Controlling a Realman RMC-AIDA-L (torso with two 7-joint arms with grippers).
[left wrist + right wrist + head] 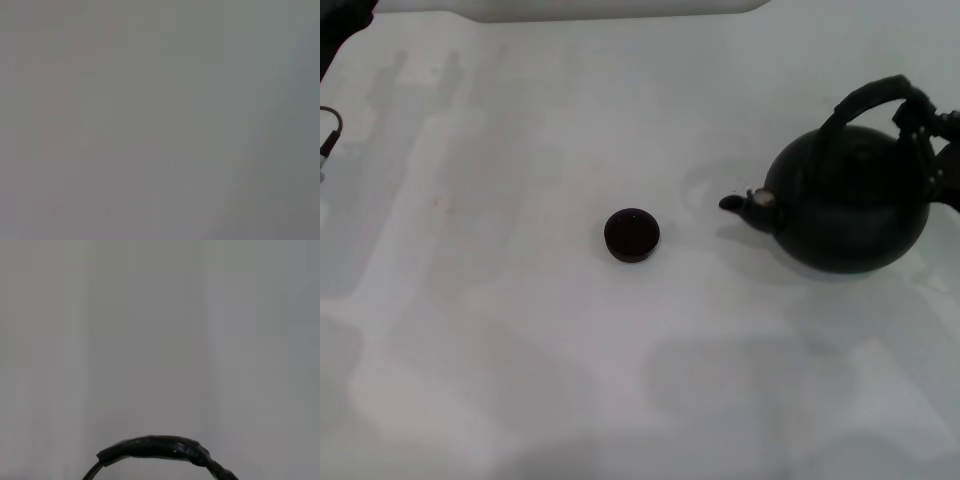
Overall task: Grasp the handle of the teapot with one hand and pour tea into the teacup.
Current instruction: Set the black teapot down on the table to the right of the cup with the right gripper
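Note:
My right gripper holds the black teapot (847, 205) just over the white table at the right, its short spout (738, 203) pointing left toward the teacup. The small dark teacup (632, 235) sits alone near the table's middle, apart from the spout. I cannot tell whether there is tea in it. The black wrapped handle (865, 100) arches over the pot and also shows in the right wrist view (160, 449). My right gripper (930, 125) is at the handle's right end, at the picture's right edge. My left arm (340, 30) is parked at the far left corner.
The white table (520, 350) carries only faint shadows and a small stain at the left. A thin cable (328, 135) shows at the left edge. The left wrist view shows only a plain grey surface.

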